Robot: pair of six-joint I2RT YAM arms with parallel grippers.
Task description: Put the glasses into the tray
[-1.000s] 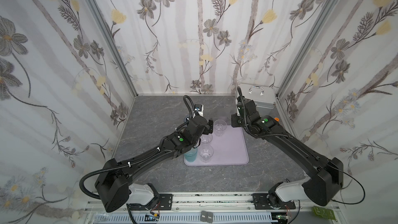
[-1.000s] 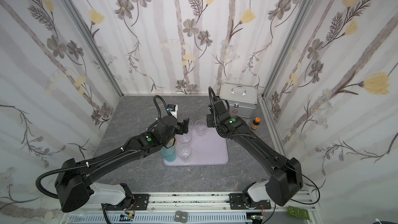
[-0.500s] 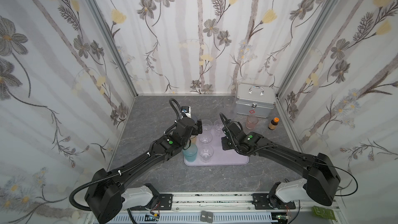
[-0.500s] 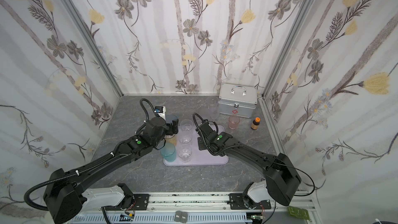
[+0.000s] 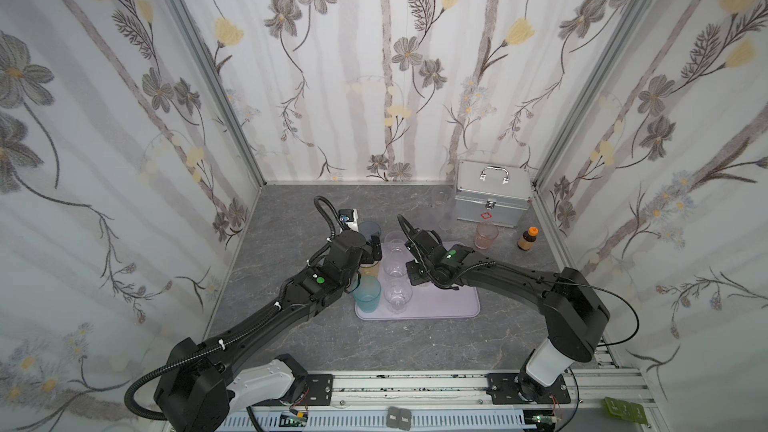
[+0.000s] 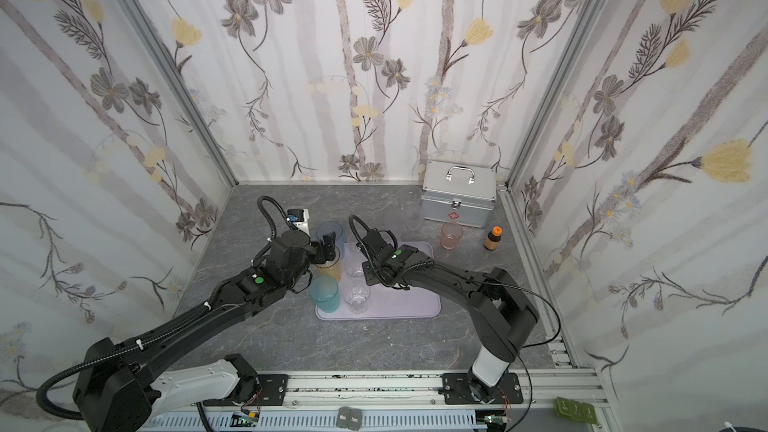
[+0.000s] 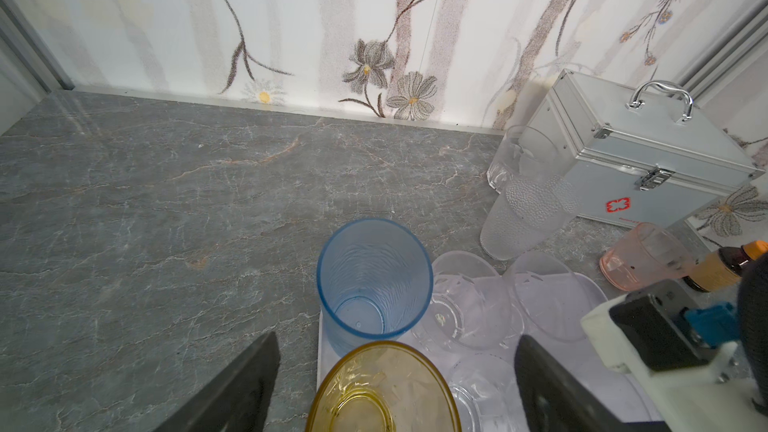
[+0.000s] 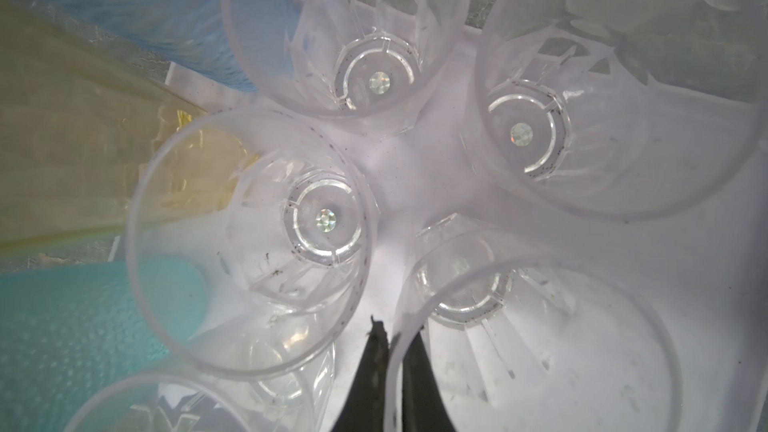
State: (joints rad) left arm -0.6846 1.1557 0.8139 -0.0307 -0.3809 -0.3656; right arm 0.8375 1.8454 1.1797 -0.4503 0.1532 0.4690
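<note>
**A:** Both top views first. Where is everything?

**B:** The tray (image 5: 457,309) lies mid-worktop (image 5: 286,251), with upright tumblers crowding its 9 o'clock half. The right end effector (image 5: 417,278) sits low over the tray's middle. The left end effector (image 5: 371,252) hovers near its 10 o'clock corner.

**A:** What is off the tray?

**B:** From the right end effector, the pink tumbler (image 5: 485,235) stands at 2 o'clock and the frosted tumbler (image 5: 446,218) at 1 o'clock. A clear glass (image 5: 438,198) stands just beside the silver case (image 5: 492,197). All 3 are on the worktop, and the pink and frosted ones stand upright. They are nearer the right arm; the left would have to reach across the tray.

**A:** Left wrist view?

**B:** The jaws are wide apart and hold nothing. The amber tumbler (image 7: 382,388) stands between them untouched, with the blue tumbler (image 7: 374,276) just beyond it.

**A:** Right wrist view?

**B:** The fingers (image 8: 376,367) are almost together, pinching the rim wall of a clear faceted tumbler (image 8: 540,326). Its base looks set down on the tray, close among 4 like it.

**A:** So what does the next move turn on?

**B:** My judgement is letting go, then rising straight up along the tumbler's vertical axis. After that comes the swing toward 2 o'clock. A sideways exit risks knocking the neighbours.
</note>
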